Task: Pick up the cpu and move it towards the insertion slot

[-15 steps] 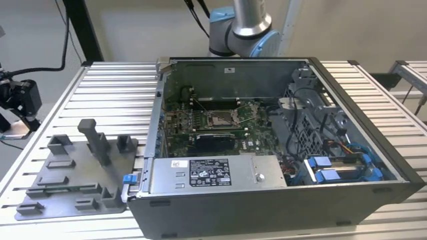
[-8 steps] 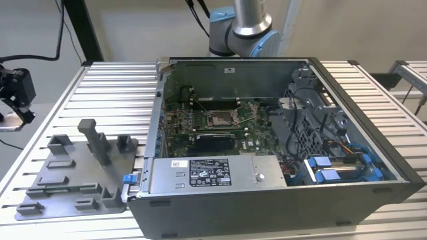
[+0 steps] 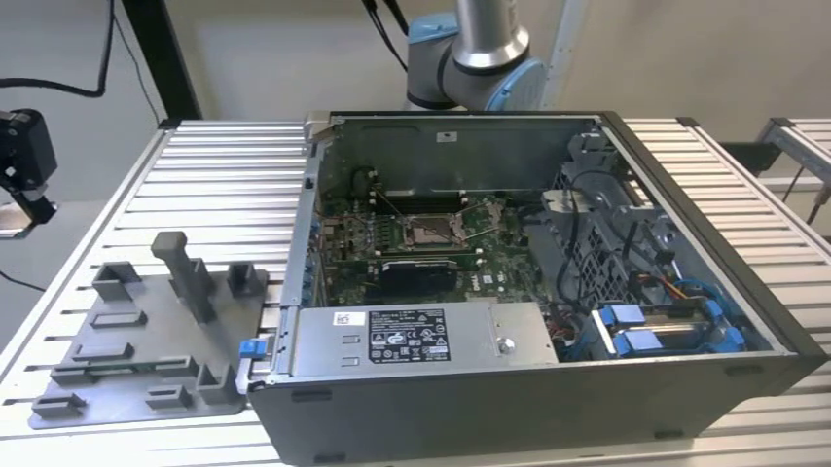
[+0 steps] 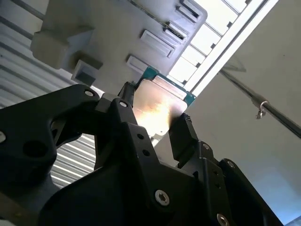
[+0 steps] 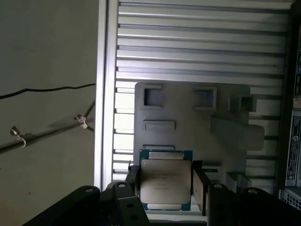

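1. In both wrist views the black hand (image 5: pixel 166 188) is clenched on the cpu (image 5: pixel 165 181), with one finger pressed against each of two opposite edges.
2. The cpu is a flat square chip. Its pale metal face is toward the first wrist camera, and a green rim shows around that face.
3. In the second wrist view the hand (image 4: pixel 155 115) holds the cpu (image 4: pixel 157 106) with its shiny face catching the light.
4. Behind the cpu lies the grey plate (image 5: pixel 188 113), which has shallow pockets and raised blocks. The cpu is seen against the plate's edge nearest the hand.
5. The plate rests on a ribbed metal desk (image 5: pixel 202 42), close to the desk's edge. The floor (image 5: pixel 47 141) lies beyond that edge.
6. In the exterior view the plate (image 3: pixel 130 360) sits at the exterior view's left of an open computer case (image 3: pixel 520 409) on the same desk (image 3: pixel 221 195).
7. The slot (image 3: pixel 427 231), a square socket with a metal frame, sits on the green board inside the case, well apart from the plate.
8. The arm (image 3: pixel 474 58) rises behind the case.
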### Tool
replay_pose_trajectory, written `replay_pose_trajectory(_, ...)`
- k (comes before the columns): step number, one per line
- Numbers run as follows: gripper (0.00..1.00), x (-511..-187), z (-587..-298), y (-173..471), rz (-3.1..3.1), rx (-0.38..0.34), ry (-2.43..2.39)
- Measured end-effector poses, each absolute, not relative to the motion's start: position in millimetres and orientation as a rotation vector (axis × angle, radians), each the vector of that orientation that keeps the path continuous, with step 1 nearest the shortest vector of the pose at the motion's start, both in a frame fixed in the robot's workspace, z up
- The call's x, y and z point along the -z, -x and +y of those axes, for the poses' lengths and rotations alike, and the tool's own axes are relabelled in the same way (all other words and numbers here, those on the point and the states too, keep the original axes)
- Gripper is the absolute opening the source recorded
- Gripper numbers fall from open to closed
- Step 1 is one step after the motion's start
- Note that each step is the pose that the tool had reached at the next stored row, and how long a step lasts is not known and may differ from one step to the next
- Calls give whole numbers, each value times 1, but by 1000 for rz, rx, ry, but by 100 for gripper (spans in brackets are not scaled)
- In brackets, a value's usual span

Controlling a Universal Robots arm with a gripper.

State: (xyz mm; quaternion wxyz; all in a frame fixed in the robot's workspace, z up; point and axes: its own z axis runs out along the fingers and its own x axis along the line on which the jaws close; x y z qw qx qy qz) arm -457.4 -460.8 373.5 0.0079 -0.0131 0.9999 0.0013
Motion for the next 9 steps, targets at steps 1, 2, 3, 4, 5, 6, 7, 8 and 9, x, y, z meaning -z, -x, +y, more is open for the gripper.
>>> replay_pose_trajectory(1,0,-378,-460,457,3126,-2,41)
replay_pose_trajectory(2,0,-380,-460,457,3126,0,41)
replay_pose_trajectory(3,0,-382,-460,457,3126,1,41)
replay_pose_trajectory(4,0,-384,-460,457,3126,2,41)
replay_pose_trajectory(5,0,-386,-460,457,3126,4,41)
replay_pose_trajectory(6,0,-389,-459,457,3126,7,41)
replay_pose_trajectory(7,0,-390,-459,457,3126,8,41)
replay_pose_trajectory(8,0,-392,-459,457,3126,10,41)
replay_pose_trajectory(9,0,-392,-459,457,3126,10,41)
